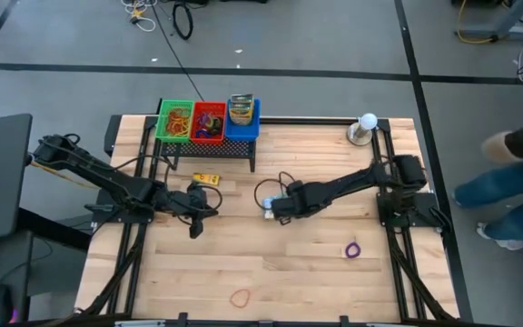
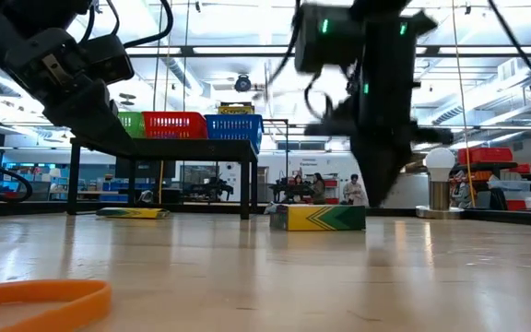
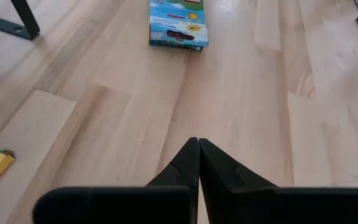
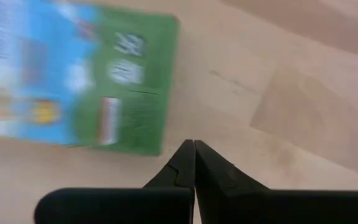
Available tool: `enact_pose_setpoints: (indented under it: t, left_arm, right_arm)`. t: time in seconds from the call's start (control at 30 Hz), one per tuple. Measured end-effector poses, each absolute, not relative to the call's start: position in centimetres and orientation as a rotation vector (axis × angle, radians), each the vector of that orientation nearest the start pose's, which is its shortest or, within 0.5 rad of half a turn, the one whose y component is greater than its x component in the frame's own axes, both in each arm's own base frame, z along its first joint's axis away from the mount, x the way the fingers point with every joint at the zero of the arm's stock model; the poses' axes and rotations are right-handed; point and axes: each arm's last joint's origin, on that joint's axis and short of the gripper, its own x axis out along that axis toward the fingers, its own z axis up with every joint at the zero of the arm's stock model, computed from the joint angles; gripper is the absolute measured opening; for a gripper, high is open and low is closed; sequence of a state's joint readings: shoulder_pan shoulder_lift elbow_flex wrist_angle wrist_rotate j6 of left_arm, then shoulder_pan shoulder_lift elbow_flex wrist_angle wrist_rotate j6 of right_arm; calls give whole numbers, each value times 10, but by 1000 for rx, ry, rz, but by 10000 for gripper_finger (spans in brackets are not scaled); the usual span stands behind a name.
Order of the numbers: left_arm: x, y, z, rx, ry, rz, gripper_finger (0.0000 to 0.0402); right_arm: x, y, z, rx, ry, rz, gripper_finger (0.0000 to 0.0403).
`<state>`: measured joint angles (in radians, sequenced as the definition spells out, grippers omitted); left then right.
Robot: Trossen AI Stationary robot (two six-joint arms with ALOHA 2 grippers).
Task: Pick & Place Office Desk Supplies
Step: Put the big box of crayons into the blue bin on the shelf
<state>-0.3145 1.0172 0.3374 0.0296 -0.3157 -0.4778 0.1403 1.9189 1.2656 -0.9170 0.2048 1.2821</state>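
The green printed packet (image 4: pixel 73 81) is seen lying flat on the table (image 1: pixel 316 272) just beside the right gripper (image 4: pixel 194 144), whose fingers are closed on nothing, nearer it than the empty, closed left gripper (image 3: pixel 198 142).

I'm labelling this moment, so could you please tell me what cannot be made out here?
- Print on the green packet: blurred in the right wrist view.
- Contents of the red basket: too small from above; the basket wall hides them in the low view.
- Orange rubber band: cut off by the low view's edge.
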Motion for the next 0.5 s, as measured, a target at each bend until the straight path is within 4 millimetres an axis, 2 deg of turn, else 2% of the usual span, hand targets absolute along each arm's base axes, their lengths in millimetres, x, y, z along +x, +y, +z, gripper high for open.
enact_pose_setpoints:
  t: [0.1,0.27,0.5]
  left_arm:
    - [175,-48,161,-253,584,140,7]
    - [160,-43,148,-320,476,109,5]
    - [147,-38,141,-314,405,122,7]
  right_arm:
    - [337,43,178,781,1145,-944,8]
    - [363,59,199,864,952,-761,58]
    - [396,77,194,705,941,-673,174]
